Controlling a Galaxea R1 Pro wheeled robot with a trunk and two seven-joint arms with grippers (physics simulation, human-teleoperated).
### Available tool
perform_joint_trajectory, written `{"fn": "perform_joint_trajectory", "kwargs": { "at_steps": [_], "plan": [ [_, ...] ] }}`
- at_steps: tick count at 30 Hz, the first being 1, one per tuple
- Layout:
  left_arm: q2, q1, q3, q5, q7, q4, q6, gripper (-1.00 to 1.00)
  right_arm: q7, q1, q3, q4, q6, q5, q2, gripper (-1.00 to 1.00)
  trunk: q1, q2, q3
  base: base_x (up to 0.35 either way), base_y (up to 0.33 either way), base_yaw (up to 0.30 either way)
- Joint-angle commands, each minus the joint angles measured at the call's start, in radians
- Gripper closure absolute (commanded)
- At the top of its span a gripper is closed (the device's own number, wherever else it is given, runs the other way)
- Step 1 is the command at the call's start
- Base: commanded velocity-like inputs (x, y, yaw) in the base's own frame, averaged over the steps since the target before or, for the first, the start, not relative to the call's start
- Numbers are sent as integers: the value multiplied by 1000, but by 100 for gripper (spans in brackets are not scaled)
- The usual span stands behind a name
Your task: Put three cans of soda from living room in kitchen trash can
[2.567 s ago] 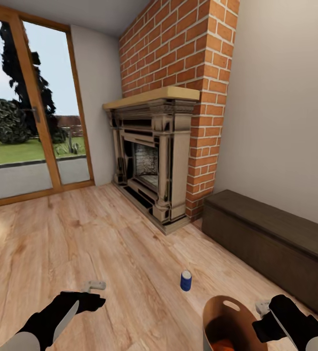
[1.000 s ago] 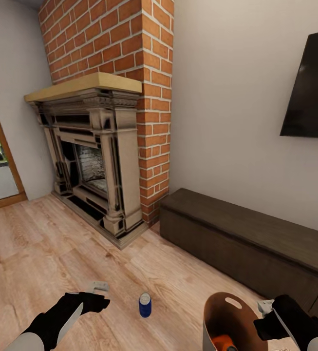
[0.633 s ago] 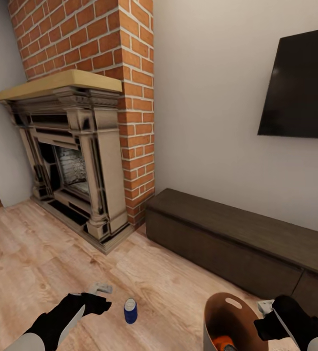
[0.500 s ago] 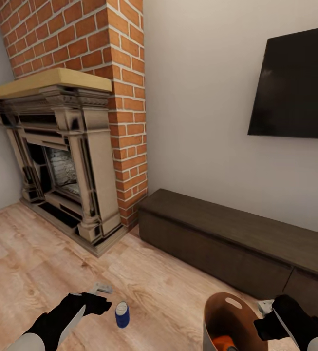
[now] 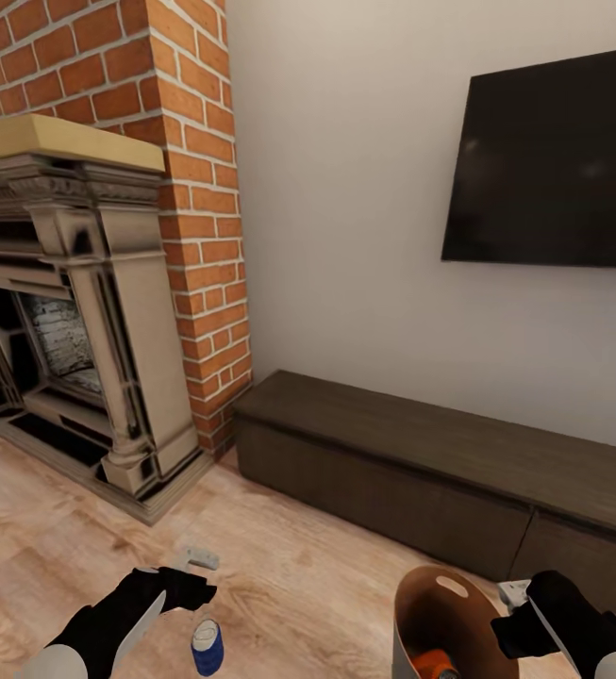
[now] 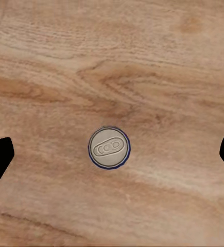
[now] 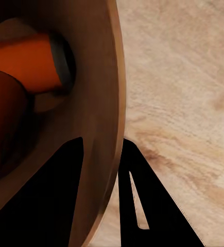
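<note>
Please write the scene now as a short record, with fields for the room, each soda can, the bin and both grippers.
room: wood floor, brick fireplace, wall TV, dark cabinet
blue can: upright on the floor, under the left gripper
orange can: lying inside the bin
bin: held by its rim
left gripper: open, above the blue can
right gripper: shut on the bin wall

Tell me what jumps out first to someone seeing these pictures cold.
The red brick fireplace fills the head view's left side, with a black wall TV on the right above a long dark low cabinet. Down on the wood floor, a blue soda can stands upright, centred under the open left gripper. At the lower right, the right gripper grips the rim of the trash can, which holds orange cans.
</note>
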Motion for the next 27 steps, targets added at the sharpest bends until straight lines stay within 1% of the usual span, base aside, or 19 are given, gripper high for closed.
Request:
{"fn": "perform_joint_trajectory", "kwargs": {
  "at_steps": [1,7,19,27],
  "plan": [
    [0,0,-1,0,-1,0,0,-100,2,0,-1,0,3,-14,0,100,0,0,0,255,217,-205],
    [0,0,1,0,-1,0,0,-100,2,1,-1,0,3,-14,0,100,0,0,0,141,117,-77],
    [0,0,3,1,1,0,0,-100,2,0,-1,1,3,-14,1,100,0,0,-1,5,4,-3],
    [-1,-1,4,1,2,-1,0,-100,2,0,-1,2,3,-14,2,100,0,0,-10,0,0,0]
  ]
}}
